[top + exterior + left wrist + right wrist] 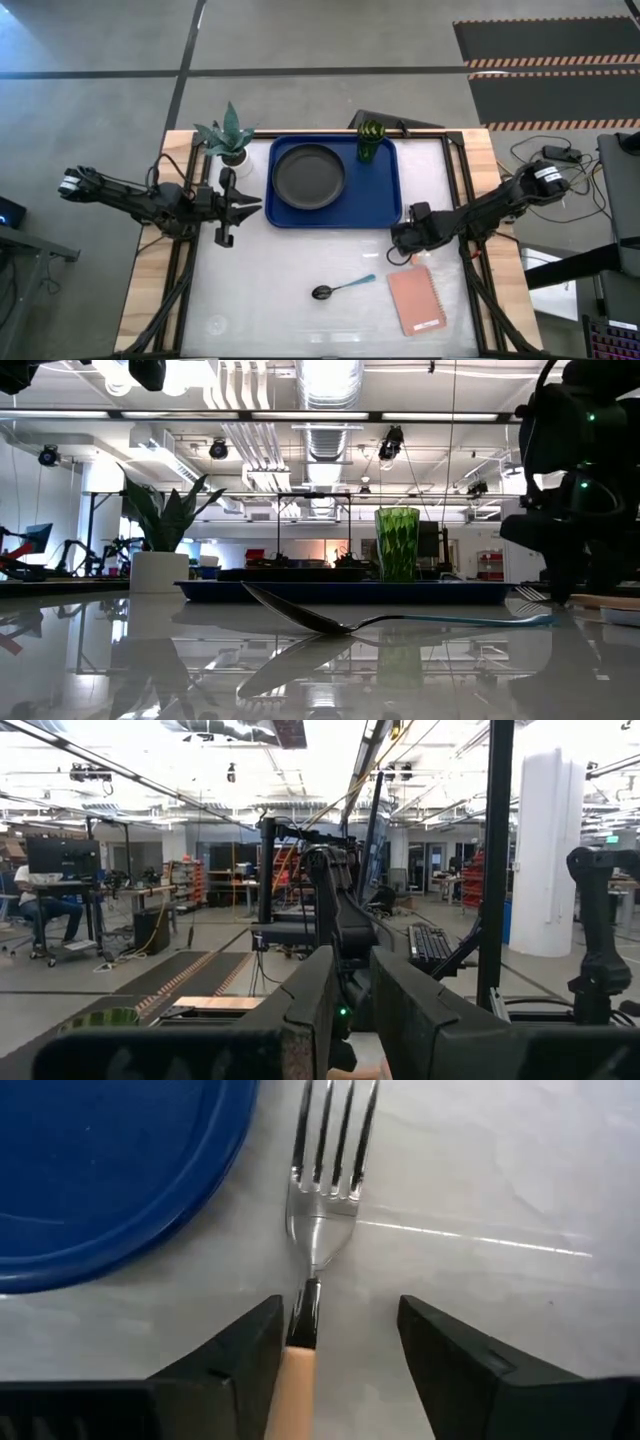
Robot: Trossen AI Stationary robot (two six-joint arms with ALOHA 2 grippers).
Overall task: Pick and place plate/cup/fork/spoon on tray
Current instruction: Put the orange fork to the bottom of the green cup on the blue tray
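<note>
The blue tray (385,215) lies at the table's far middle. The black plate (308,176) and the green cup (371,140) stand on it; the cup also shows in the low view (397,543). The fork (322,1210) lies flat on the table beside the tray's near right corner, tines pointing away from my right gripper. My right gripper (340,1315) is open and low over the fork, one finger on each side of its orange handle (290,1380). The spoon (340,288) lies on the table nearer the front. My left gripper (250,206) is open and empty, left of the tray. My right gripper's fingers straddle the fork's handle where it meets the metal neck (303,1315), coming along the fork from its handle end. One finger (255,1340) lies right against that spot. I cannot tell whether it touches. The fork lies flat on the table.
A white pot with a green plant (228,140) stands at the tray's far left corner, close to my left gripper. A pink notebook (415,300) lies near the front right, just nearer than my right gripper. The table's near left part shows bare.
</note>
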